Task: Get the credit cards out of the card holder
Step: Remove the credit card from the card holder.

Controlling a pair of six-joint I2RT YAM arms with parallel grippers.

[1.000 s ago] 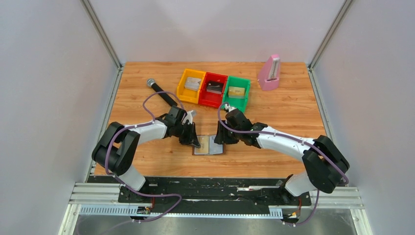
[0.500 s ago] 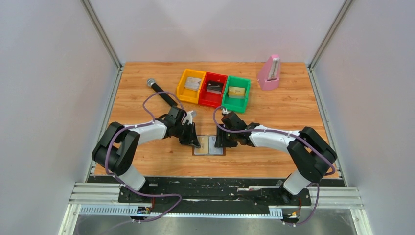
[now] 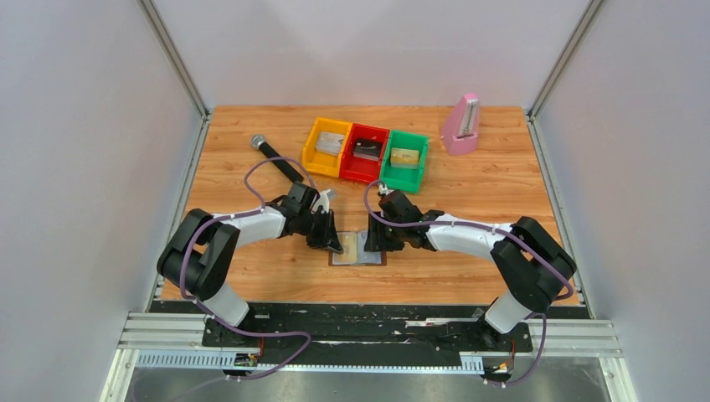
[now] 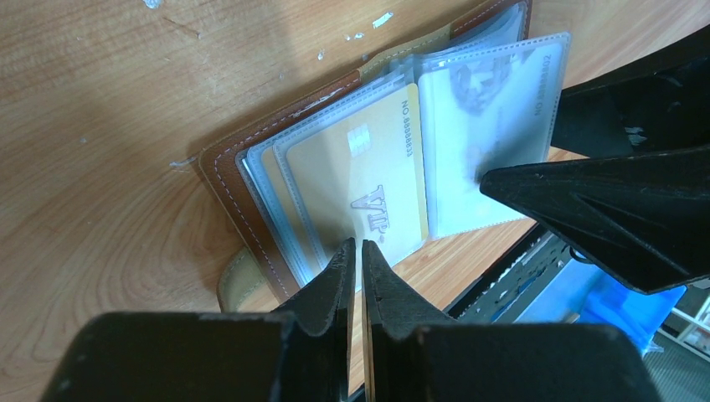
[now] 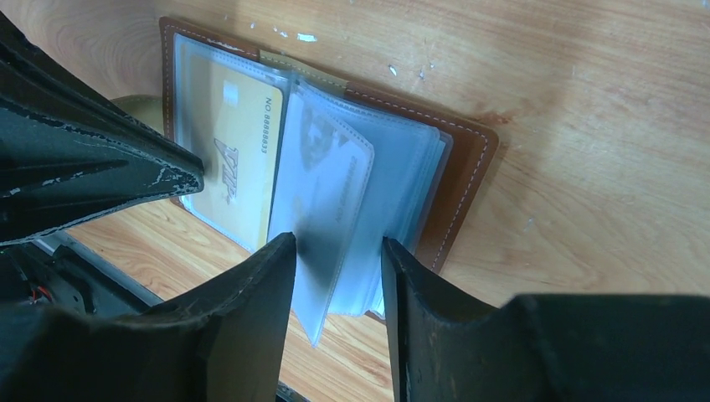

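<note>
Folding at its elbow over the last second, the right arm is carrying its jaws in over the right half of the card holder, while the left arm is staying put. At this moment the right jaws are standing spread, straddling a fan of clear sleeves without closing on them. The left jaws are pressing almost together at the near edge of the sleeve carrying a gold card; whether they are nipping it is not showing. Extraction seems to be just beginning, and the next move is probably calling for one side pinning the holder while the other is pinching a card's edge and sliding it free. The holder is lying open midway along the worktop, slightly back from its near edge. A yellow bin, red bin and green bin are lining the far edge, a pink metronome is standing towards the far right corner, and plain grey walls are enclosing three sides.
</note>
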